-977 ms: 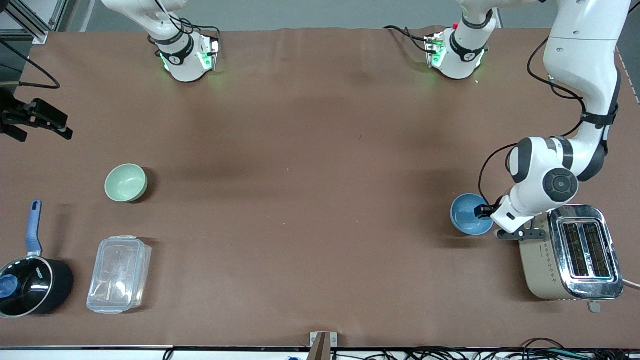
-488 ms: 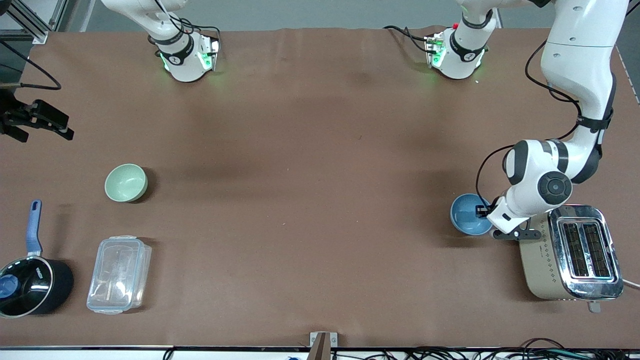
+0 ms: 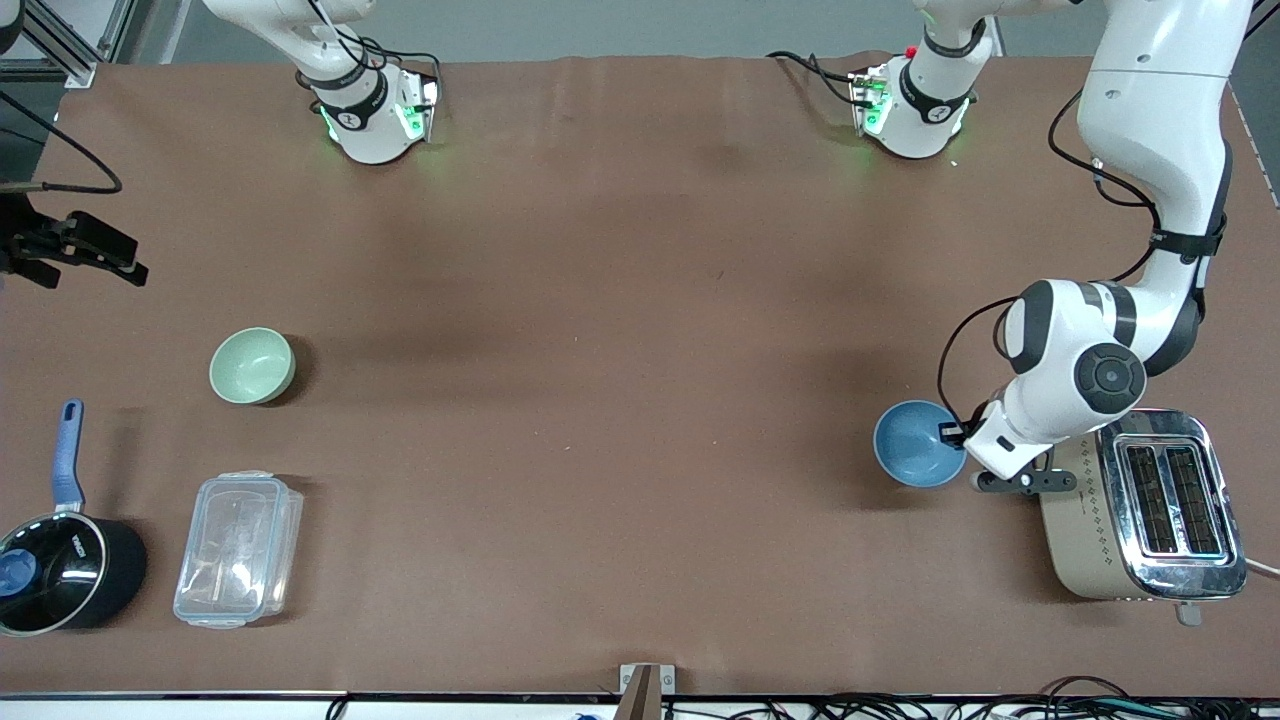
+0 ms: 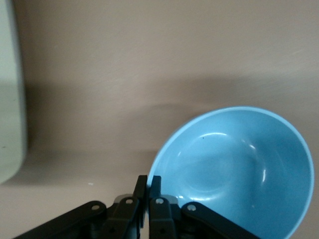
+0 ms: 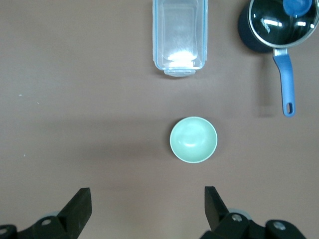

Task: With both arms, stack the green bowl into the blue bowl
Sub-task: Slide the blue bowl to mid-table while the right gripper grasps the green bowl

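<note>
Left pincer [image 4: 148, 191] pinching rim of blue bowl [image 3: 915, 455]; bowl tilted, looks just off counter [image 3: 620, 350], at left arm's end, beside toaster [image 3: 1150, 505].

Green bowl [image 3: 252, 365] sits untouched on counter at right arm's end, well apart from blue bowl, farther from front camera than clear box [image 3: 238, 548] and pot [image 3: 62, 570].

Right pincer [image 5: 144, 209] spread wide, empty, high over counter near green bowl.

Progress, judged: early. Blue bowl gripped; green bowl not yet grasped; stacking not begun.
</note>
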You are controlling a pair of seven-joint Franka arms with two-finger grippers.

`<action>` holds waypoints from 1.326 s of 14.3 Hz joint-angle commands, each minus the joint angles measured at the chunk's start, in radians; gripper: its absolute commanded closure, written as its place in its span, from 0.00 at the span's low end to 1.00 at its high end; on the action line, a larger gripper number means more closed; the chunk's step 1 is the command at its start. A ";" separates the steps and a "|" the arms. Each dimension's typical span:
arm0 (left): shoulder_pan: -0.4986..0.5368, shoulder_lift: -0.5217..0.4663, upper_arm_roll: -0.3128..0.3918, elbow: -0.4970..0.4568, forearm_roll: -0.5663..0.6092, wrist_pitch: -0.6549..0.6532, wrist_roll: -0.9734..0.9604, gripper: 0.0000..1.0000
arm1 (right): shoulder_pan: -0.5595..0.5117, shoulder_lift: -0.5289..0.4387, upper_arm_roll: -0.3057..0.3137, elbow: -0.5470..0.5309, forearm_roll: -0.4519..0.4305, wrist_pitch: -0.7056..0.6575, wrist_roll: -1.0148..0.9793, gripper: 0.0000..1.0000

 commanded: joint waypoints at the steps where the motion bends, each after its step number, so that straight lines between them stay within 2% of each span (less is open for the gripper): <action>1: -0.005 -0.008 -0.080 0.096 -0.030 -0.104 -0.096 1.00 | -0.038 -0.011 0.009 -0.041 -0.003 0.013 0.001 0.00; 3: -0.019 0.003 -0.146 0.146 -0.025 -0.130 -0.222 1.00 | -0.044 -0.010 0.009 -0.055 -0.003 0.021 0.001 0.00; 5: -0.092 0.029 -0.159 0.179 -0.022 -0.128 -0.325 1.00 | -0.072 0.004 0.009 -0.110 -0.003 0.059 -0.008 0.00; 7: -0.160 0.060 -0.159 0.214 -0.027 -0.128 -0.416 1.00 | -0.103 0.024 0.009 -0.243 -0.001 0.189 -0.024 0.00; 10: -0.284 0.103 -0.157 0.265 -0.022 -0.121 -0.587 1.00 | -0.180 0.074 0.010 -0.432 0.008 0.465 -0.143 0.00; 13: -0.368 0.153 -0.157 0.320 -0.022 -0.119 -0.704 1.00 | -0.256 0.201 0.010 -0.437 0.075 0.518 -0.246 0.00; 16: -0.445 0.179 -0.153 0.329 -0.022 -0.095 -0.792 1.00 | -0.319 0.344 0.010 -0.434 0.184 0.590 -0.407 0.00; 19: -0.523 0.207 -0.150 0.329 -0.019 -0.064 -0.909 1.00 | -0.346 0.415 0.010 -0.432 0.304 0.599 -0.546 0.00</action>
